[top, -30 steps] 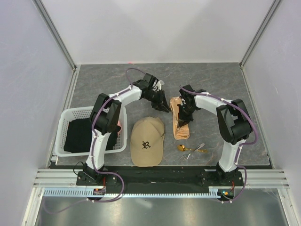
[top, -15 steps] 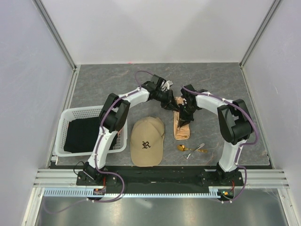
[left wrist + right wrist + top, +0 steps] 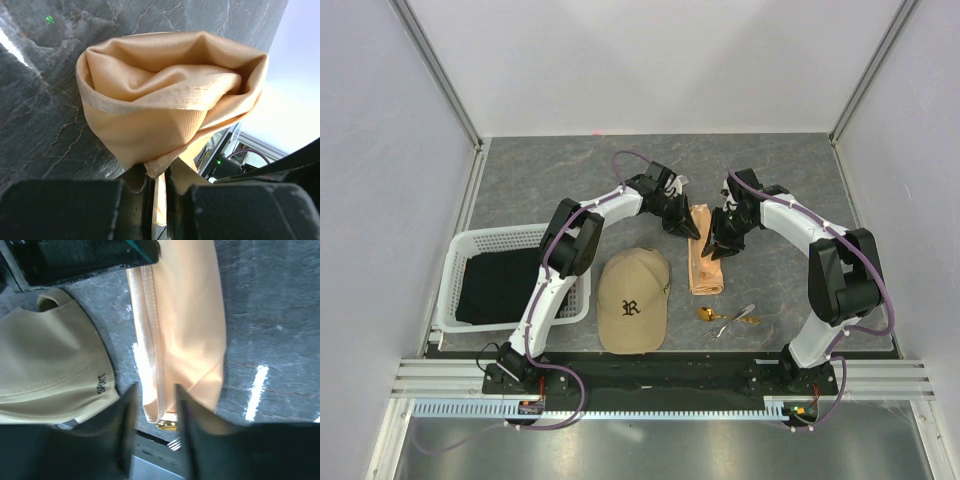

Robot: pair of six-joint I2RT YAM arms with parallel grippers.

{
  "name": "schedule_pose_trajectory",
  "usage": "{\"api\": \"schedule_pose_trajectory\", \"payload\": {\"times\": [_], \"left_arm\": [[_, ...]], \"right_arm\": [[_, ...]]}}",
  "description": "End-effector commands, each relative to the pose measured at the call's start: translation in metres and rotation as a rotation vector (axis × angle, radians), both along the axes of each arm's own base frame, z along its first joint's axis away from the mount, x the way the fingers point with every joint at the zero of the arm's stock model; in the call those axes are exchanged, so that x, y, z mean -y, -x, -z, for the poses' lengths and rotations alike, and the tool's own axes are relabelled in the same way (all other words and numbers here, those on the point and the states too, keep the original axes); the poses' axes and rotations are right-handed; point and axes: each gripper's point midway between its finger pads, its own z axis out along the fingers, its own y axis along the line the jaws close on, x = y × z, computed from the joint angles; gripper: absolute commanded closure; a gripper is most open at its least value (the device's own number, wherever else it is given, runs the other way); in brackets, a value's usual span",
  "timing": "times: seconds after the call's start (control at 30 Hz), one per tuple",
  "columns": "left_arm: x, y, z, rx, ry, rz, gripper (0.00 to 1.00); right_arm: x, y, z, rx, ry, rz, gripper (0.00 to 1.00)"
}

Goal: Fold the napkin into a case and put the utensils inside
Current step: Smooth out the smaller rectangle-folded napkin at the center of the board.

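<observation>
The left gripper (image 3: 156,182) is closed down to a narrow slit and has a hem of the napkin (image 3: 170,100) pinched in it. Its own wrist view shows this plainly: beyond the fingertips the peach cloth swells into a loose, rumpled pouch with an open mouth, lying on the grey table (image 3: 40,125). The top view shows no such bulk; there the napkin reads as a long flat strip running from that gripper's tips back toward the arm bases. The grip itself is hidden there under the black fingers. The right gripper (image 3: 154,390) stands partly open with nothing in it. Its two dark fingers (image 3: 125,435) straddle the napkin's doubled hem, and the cloth stretches away ahead of them. Whether the tips touch the fabric cannot be told. This wrist view alone shows the smooth folded side of the strip. Just past its end lie a gold spoon (image 3: 166,425) and a few fork tines. To the gripper's left is the tan cap (image 3: 50,365) with small stitched lettering. Only the top view shows the utensils (image 3: 728,318) as a small cluster on the table, near the napkin's end but apart from it. It also shows a white basket (image 3: 455,265) holding a black cloth (image 3: 505,285), well off behind the left arm.
</observation>
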Motion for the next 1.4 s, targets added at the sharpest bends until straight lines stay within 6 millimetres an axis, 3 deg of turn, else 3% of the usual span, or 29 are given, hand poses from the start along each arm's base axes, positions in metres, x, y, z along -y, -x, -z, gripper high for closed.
{"api": "schedule_pose_trajectory", "payload": {"times": [0.0, 0.07, 0.23, 0.33, 0.47, 0.6, 0.63, 0.7, 0.73, 0.83, 1.0, 1.07, 1.17, 1.37], "left_arm": [[0.0, -0.01, -0.02, 0.096, -0.008, 0.008, 0.87], [0.0, -0.01, -0.022, 0.092, -0.01, 0.0, 0.87], [0.0, -0.009, -0.021, 0.08, -0.019, -0.01, 0.88], [0.001, -0.008, -0.022, 0.073, -0.017, -0.008, 0.88], [-0.001, -0.006, -0.034, 0.087, -0.012, -0.003, 0.85], [-0.002, -0.007, -0.078, 0.143, 0.027, -0.002, 0.74], [-0.001, -0.01, -0.091, 0.169, 0.039, 0.0, 0.65], [-0.007, -0.014, -0.104, 0.219, 0.019, -0.001, 0.59], [-0.011, -0.019, -0.12, 0.272, 0.025, -0.001, 0.58], [-0.029, -0.037, -0.134, 0.358, -0.014, -0.041, 0.57], [-0.052, -0.062, -0.13, 0.464, -0.123, -0.084, 0.6], [-0.056, -0.068, -0.118, 0.479, -0.171, -0.086, 0.62], [-0.057, -0.073, -0.103, 0.474, -0.203, -0.09, 0.69], [-0.052, -0.073, -0.078, 0.459, -0.253, -0.088, 0.7]], "right_arm": [[-0.021, 0.003, 0.0, -0.013, -0.082, -0.022, 0.66], [-0.029, 0.003, 0.004, -0.004, -0.093, -0.033, 0.79], [-0.034, 0.022, 0.04, -0.07, -0.123, 0.009, 0.87], [-0.019, 0.038, 0.069, -0.116, -0.055, 0.019, 0.88], [0.015, 0.041, 0.084, -0.131, -0.005, 0.055, 0.9], [0.019, 0.033, 0.068, -0.08, -0.008, -0.021, 0.89], [0.02, 0.036, 0.064, -0.093, -0.009, -0.035, 0.89], [0.013, 0.027, 0.05, -0.057, -0.04, -0.079, 0.87], [0.013, 0.026, 0.045, -0.062, -0.044, -0.083, 0.84], [0.004, 0.01, 0.019, -0.008, -0.088, -0.085, 0.76], [-0.006, -0.018, -0.014, 0.057, -0.127, -0.072, 0.72], [-0.005, -0.034, -0.023, 0.093, -0.122, -0.055, 0.69], [-0.002, -0.059, -0.027, 0.128, -0.115, -0.029, 0.68], [-0.001, -0.112, -0.017, 0.151, -0.136, 0.05, 0.68]]}}
